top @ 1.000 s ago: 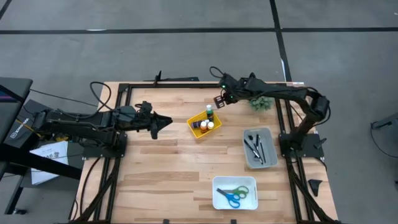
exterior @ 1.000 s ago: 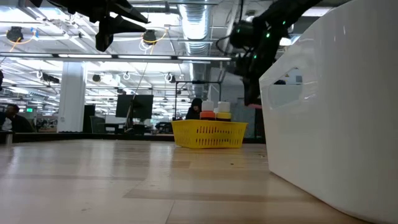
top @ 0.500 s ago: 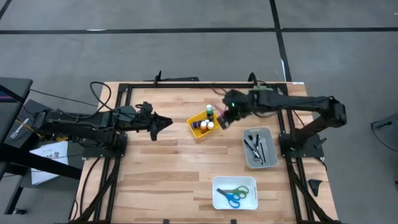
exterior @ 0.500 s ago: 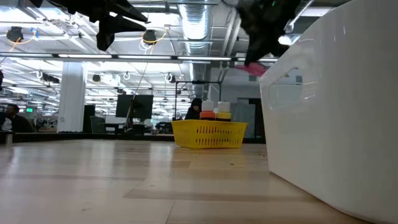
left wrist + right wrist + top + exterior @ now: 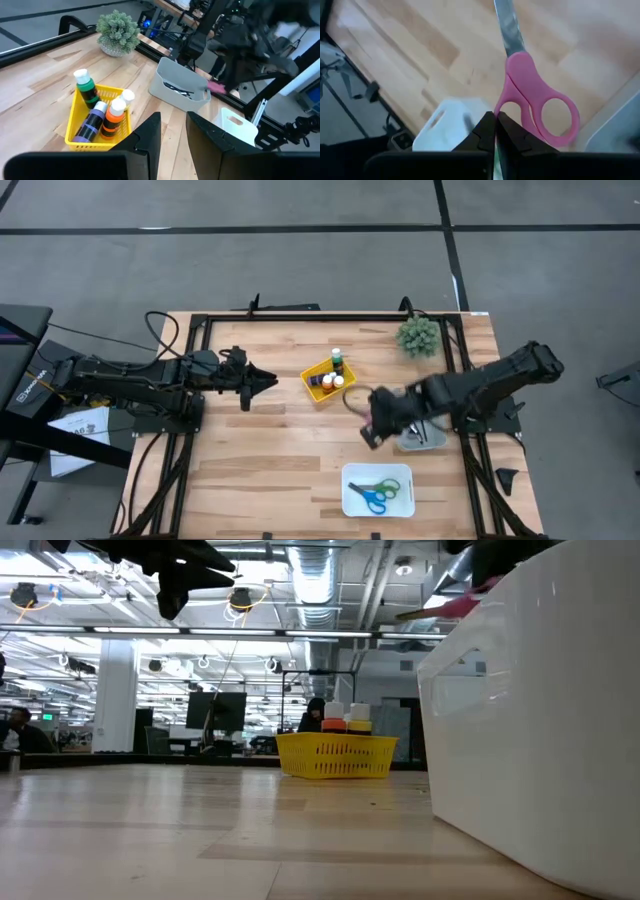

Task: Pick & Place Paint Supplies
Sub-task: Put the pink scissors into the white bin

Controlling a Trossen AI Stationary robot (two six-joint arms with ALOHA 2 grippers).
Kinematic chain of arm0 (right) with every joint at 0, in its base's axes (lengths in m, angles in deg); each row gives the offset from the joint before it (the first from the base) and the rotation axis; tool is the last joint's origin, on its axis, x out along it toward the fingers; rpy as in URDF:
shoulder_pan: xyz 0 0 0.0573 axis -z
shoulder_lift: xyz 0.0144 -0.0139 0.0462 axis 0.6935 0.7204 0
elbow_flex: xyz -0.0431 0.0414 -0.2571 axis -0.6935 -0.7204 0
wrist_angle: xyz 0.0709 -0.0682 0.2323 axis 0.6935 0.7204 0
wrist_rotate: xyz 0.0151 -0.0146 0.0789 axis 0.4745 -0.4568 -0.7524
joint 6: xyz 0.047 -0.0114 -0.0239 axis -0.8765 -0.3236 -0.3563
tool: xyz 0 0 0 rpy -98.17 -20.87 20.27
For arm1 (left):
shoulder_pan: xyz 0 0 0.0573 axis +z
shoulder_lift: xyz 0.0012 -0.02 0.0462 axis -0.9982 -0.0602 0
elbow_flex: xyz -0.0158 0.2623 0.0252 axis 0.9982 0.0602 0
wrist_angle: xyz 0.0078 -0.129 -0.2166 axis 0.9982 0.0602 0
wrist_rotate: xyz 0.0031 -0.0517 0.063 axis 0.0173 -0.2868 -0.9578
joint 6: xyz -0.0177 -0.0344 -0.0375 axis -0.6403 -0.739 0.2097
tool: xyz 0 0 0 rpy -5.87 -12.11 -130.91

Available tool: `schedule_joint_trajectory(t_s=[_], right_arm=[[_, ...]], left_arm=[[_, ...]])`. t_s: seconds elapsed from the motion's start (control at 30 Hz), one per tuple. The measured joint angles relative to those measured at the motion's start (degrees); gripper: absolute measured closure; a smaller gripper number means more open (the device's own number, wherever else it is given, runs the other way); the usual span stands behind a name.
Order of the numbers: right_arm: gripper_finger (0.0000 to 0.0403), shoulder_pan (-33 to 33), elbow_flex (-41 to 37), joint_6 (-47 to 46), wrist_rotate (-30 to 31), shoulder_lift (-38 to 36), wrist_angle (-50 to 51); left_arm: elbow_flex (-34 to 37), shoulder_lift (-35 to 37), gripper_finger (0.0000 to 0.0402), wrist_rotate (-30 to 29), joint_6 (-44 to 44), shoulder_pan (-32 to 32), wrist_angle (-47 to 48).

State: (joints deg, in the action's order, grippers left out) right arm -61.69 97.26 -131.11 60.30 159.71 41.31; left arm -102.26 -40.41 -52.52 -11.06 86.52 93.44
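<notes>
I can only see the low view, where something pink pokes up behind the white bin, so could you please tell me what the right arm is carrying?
Observer: The right gripper has its jaws shut on the handle of pink-handled scissors.
Operator: Thank you. Where over the table is it?
Observer: Seen from above, it hangs beside the grey tray of brushes, between the yellow basket and the white bin.
Operator: Is that bin empty?
Observer: No, green-and-blue scissors lie in it.
</notes>
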Motion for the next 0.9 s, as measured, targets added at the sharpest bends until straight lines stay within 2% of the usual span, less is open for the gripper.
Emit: schedule_joint_trajectory(t_s=[0.23, 0.37, 0.7, 0.9], right_arm=[[0.0403, -11.9, 0.0, -18.4, 0.0, 5.4, -5.3], [0.0403, -17.0, 0.4, -25.0, 0.0, 9.1, -9.7], [0.0403, -24.5, 9.4, -24.0, -3.1, 18.6, -5.9], [0.0403, -25.7, 10.0, -16.4, -4.6, 20.8, 1.0]], left_arm=[[0.0, 0.0, 0.0316, 0.0, 0.7, 0.0, 0.1], [0.0, 0.0, 0.0316, 0.2, 1.6, 0.0, 0.1], [0.0, 0.0, 0.0316, 0.2, 1.5, 0.0, -0.1], [0.0, 0.0, 0.0316, 0.2, -0.2, 0.0, -0.1]])
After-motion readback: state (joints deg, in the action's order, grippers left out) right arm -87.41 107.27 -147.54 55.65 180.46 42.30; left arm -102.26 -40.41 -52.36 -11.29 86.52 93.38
